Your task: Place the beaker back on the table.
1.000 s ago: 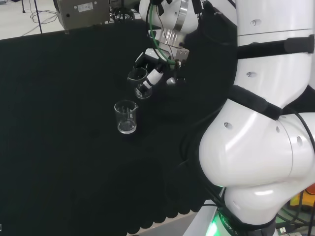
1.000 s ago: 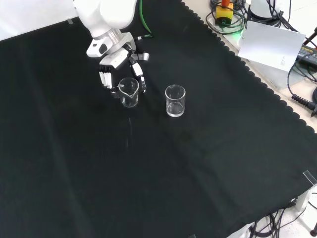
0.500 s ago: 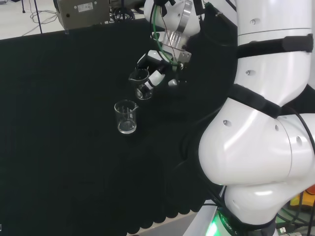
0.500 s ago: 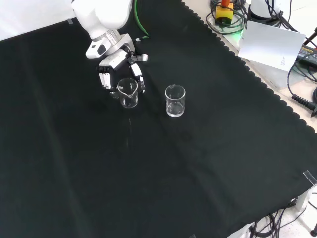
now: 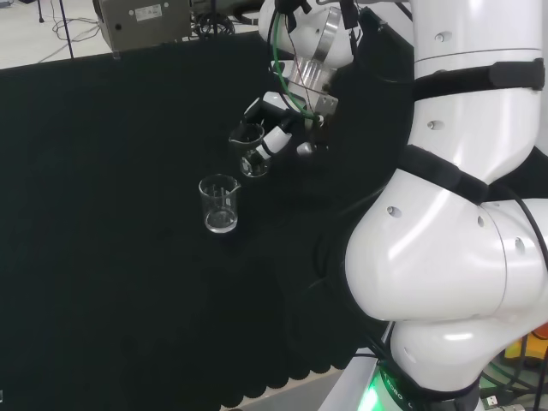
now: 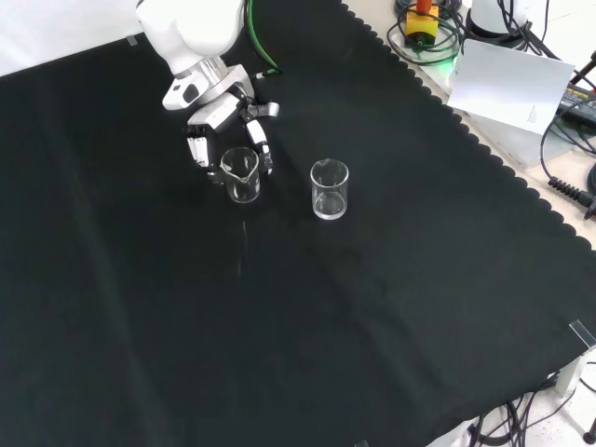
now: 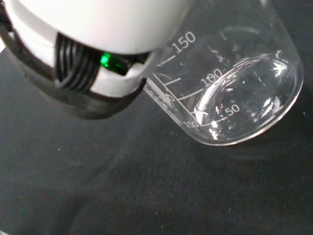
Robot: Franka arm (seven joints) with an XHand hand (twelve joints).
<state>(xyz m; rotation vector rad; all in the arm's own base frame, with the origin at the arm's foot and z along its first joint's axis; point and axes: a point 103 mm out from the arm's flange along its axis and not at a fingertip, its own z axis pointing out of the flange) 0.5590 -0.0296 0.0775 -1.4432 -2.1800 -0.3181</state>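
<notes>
Gripping the beaker (image 6: pixel 241 174) upright, the robot hand (image 6: pixel 216 128) curls its fingers round the glass wall, likely for level set-down. A second beaker (image 6: pixel 330 189) stands clear on the counter (image 6: pixel 391 307).

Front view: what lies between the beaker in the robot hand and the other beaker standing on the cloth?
Nothing: between the held beaker and the free beaker, the front view shows bare black cloth.

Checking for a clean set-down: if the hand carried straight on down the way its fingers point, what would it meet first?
Probably just bare black cloth. The hand grips the beaker, whose base hangs over open cloth; the second beaker stands off to the side, though depth is uncertain.
</notes>
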